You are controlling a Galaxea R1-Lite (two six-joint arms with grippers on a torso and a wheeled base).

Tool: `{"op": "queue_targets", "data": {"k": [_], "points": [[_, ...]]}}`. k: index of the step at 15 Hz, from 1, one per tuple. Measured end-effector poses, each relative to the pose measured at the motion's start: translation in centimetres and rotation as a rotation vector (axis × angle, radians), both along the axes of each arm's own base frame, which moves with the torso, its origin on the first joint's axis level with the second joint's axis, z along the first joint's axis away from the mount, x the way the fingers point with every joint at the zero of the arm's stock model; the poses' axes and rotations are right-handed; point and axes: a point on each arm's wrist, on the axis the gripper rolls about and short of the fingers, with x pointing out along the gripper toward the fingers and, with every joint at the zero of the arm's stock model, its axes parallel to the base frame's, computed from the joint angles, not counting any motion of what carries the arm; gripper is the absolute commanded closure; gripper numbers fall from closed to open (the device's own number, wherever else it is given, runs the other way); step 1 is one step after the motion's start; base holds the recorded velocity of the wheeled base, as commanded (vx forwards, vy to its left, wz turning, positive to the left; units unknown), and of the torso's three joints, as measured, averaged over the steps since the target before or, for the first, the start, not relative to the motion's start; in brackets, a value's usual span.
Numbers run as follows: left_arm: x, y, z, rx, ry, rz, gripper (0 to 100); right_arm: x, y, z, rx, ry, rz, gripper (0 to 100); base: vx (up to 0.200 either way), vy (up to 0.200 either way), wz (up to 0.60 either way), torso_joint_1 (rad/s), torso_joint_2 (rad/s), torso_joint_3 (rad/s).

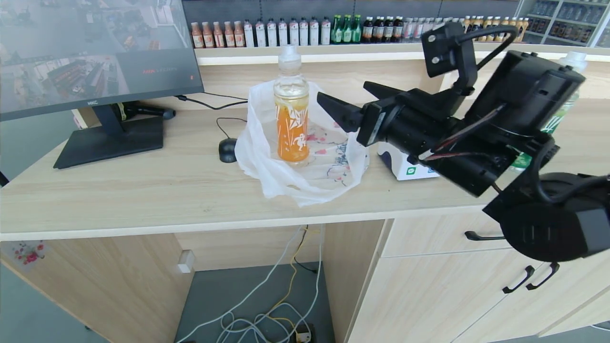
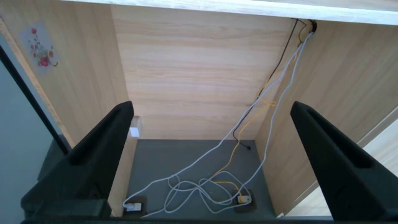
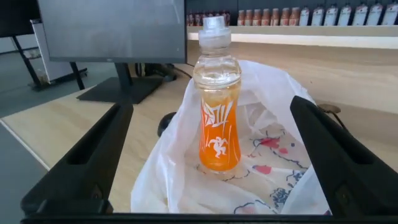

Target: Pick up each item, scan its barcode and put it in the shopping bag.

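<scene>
- The right hand is spread wide and holds nothing. It hangs above the worktop, pointing at the orange bottle and just beside it.
- That bottle stands upright inside the open shopping bag, on crumpled film rather than on bare wood. It is tall and narrow, so it probably tips easily.
- Main risk: a sideways move of the spread fingers could clip the bottle's shoulder or cap. It could then fall against the bag wall or roll out onto the worktop.
- Second risk: the bag's raised rim lies near the nearer fingertip. A finger catching the loose plastic would drag the bag, and the bottle with it.
- Farther out, a white box sits under the right forearm, and a green-labelled bottle stands behind the arm, largely hidden. Swinging the arm round for that bottle could knock it over or push the box.
- A mouse lies just beside the bag's far edge, and a dragged bag would shove it.
- The left hand is also spread and empty. It is low, facing the space under the worktop where cables hang. If raised carelessly, it could strike the worktop's edge.
</scene>
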Motion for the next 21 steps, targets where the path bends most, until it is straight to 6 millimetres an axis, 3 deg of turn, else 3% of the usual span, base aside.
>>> {"op": "queue_targets", "data": {"k": [8, 12, 18, 21], "points": [[0.0, 0.0, 0.0, 0.002, 0.001, 0.0, 0, -5.4, -4.9, -5.5, 0.08, -0.018, -0.004, 0, 0.0, 0.0, 0.0, 0.0, 0.0, 0.0], [0.0, 0.0, 0.0, 0.0, 0.0, 0.0, 0, -7.9, -6.8, -8.7, 0.03, 0.054, -0.015, 0, 0.0, 0.0, 0.0, 0.0, 0.0, 0.0], [0.0, 0.0, 0.0, -0.004, 0.0, 0.0, 0, -9.1, -7.6, -8.7, -0.059, -0.025, 0.008, 0, 0.0, 0.0, 0.0, 0.0, 0.0, 0.0], [0.0, 0.0, 0.0, -0.008, 0.0, 0.001, 0, -9.5, -8.1, -9.4, -0.073, -0.012, -0.004, 0, 0.0, -0.2, 0.0, -0.004, 0.0, 0.001]]}}
